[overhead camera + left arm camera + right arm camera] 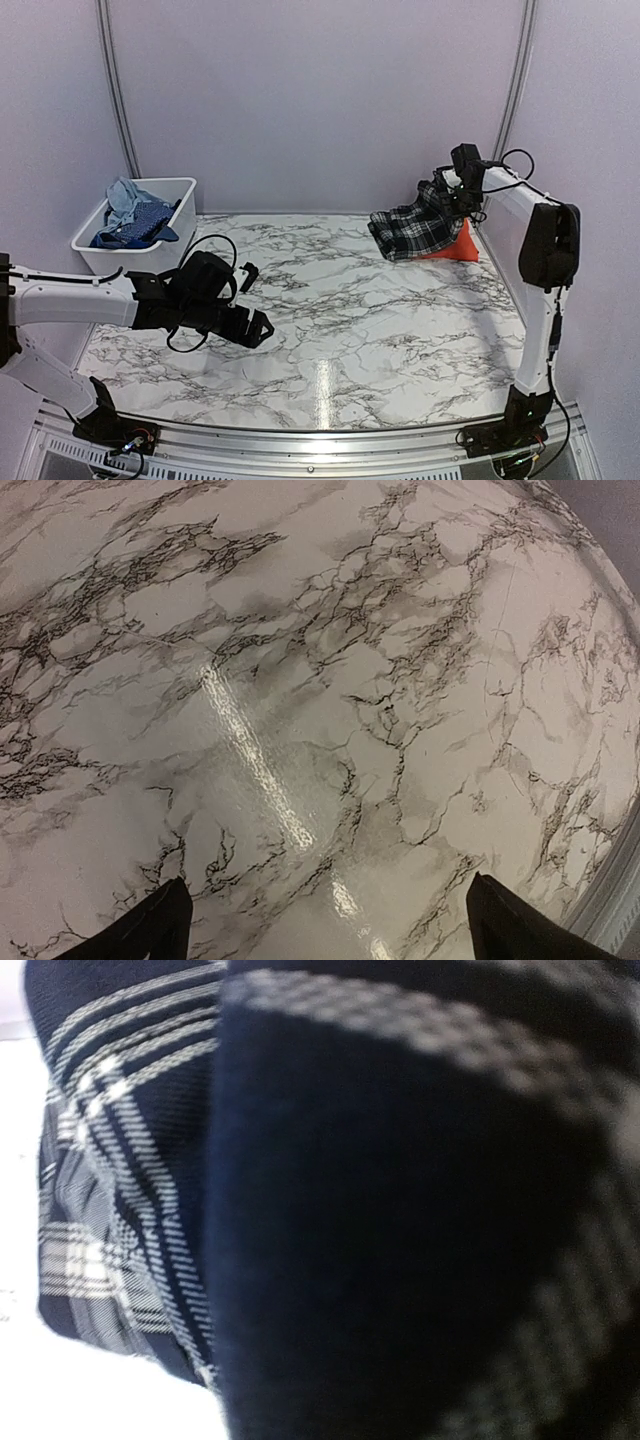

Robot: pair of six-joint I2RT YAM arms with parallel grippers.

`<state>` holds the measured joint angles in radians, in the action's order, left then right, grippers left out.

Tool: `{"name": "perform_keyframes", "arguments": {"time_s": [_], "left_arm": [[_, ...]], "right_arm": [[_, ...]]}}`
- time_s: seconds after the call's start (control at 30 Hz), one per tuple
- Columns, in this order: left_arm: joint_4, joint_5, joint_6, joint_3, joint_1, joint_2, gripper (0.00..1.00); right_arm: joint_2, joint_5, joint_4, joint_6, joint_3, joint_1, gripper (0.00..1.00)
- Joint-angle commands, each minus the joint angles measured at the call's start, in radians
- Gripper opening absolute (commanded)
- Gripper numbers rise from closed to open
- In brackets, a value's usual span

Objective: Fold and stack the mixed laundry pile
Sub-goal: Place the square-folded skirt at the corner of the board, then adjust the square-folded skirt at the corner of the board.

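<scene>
My right gripper (462, 200) grips the plaid (415, 228) at the far-right corner, above the orange shirt (455, 248) — my left gripper (256, 300), spread wide and empty, hangs well apart to its left.

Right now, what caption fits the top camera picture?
Right gripper holds plaid cloth by orange shirt; left gripper hovers open.

Black-and-white plaid piece (415, 228), orange T-shirt (455, 248)

Left tool (256, 300) spread, right tool (461, 193) seemingly clamped
</scene>
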<state>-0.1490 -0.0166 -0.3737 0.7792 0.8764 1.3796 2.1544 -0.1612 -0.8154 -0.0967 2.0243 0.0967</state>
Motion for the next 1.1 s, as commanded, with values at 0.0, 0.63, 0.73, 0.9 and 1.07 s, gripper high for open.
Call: {"name": "perform_keyframes", "arguments": {"time_s": [0.0, 0.63, 0.73, 0.9, 1.07], "left_arm": [[-0.036, 0.010, 0.012, 0.006, -0.008, 0.007, 0.99], [-0.075, 0.012, 0.016, 0.045, -0.025, 0.059, 0.99], [-0.075, 0.012, 0.009, 0.054, -0.029, 0.073, 0.99], [-0.074, 0.012, 0.009, 0.069, -0.031, 0.092, 0.99], [-0.070, 0.000, 0.006, 0.100, -0.044, 0.077, 0.99]], "right_arm": [[0.028, 0.002, 0.116, -0.034, 0.015, -0.045, 0.00], [0.128, -0.197, 0.120, 0.007, 0.171, -0.158, 0.87], [0.090, -0.256, 0.105, 0.015, 0.176, -0.167, 0.93], [-0.003, -0.090, 0.122, 0.033, 0.107, -0.176, 0.92], [-0.034, 0.236, 0.118, 0.077, 0.031, -0.175, 0.76]]}}
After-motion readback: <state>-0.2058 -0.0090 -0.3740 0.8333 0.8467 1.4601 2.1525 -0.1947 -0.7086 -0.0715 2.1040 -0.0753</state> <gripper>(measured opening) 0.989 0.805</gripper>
